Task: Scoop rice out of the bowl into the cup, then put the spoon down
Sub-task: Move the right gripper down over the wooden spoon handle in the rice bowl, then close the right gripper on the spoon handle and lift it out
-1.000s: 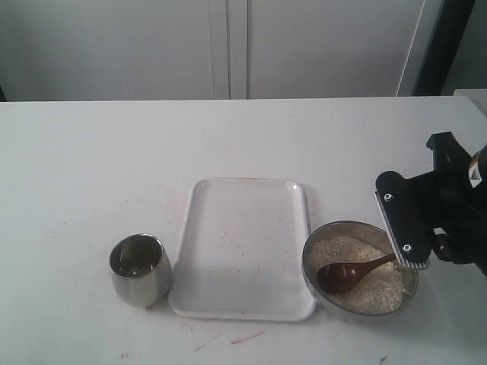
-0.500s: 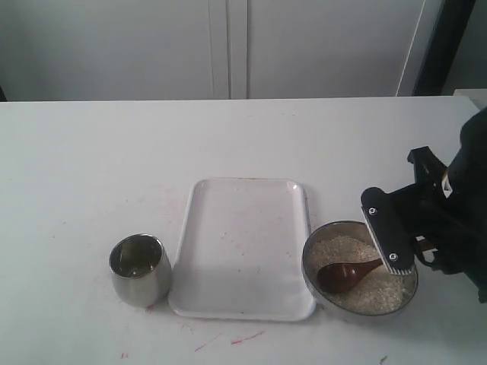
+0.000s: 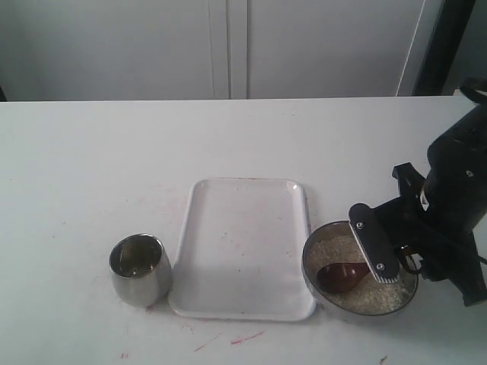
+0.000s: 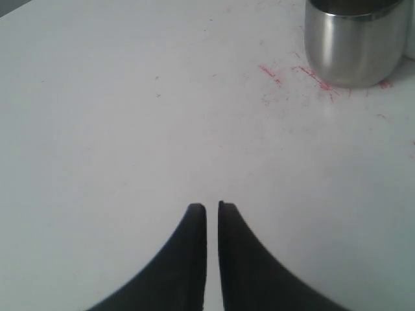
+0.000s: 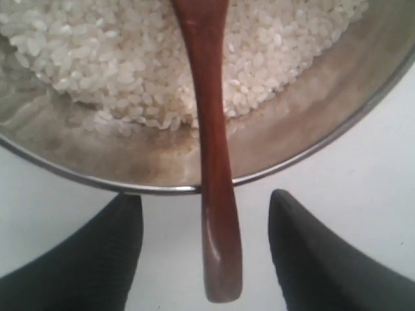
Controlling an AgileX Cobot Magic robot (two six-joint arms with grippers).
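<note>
The steel bowl [image 3: 313, 266] sits at the front right of the table, filled with rice [image 3: 335, 249]. The brown wooden spoon [image 3: 341, 275] lies in the rice, its handle resting over the rim toward my right arm. My right gripper [image 3: 384, 255] is open, its fingers on either side of the handle end [image 5: 220, 259] without touching it; the rice [image 5: 97, 58] and bowl rim [image 5: 97, 183] lie just beyond. The steel cup [image 3: 139, 269] stands at the front left. My left gripper [image 4: 212, 208] is shut and empty above bare table, the cup [image 4: 356, 42] a little way ahead.
A flat white tray [image 3: 243, 247] lies between cup and bowl. Red marks stain the table near the cup [image 4: 279, 74] and in front of the tray [image 3: 228, 340]. A white wall runs behind the table's far edge.
My right arm has moved left toward the bowl and lowered, bringing its fingers around the spoon's handle. Its jaws widened early in that second. Spoon, bowl and cup have not moved.
</note>
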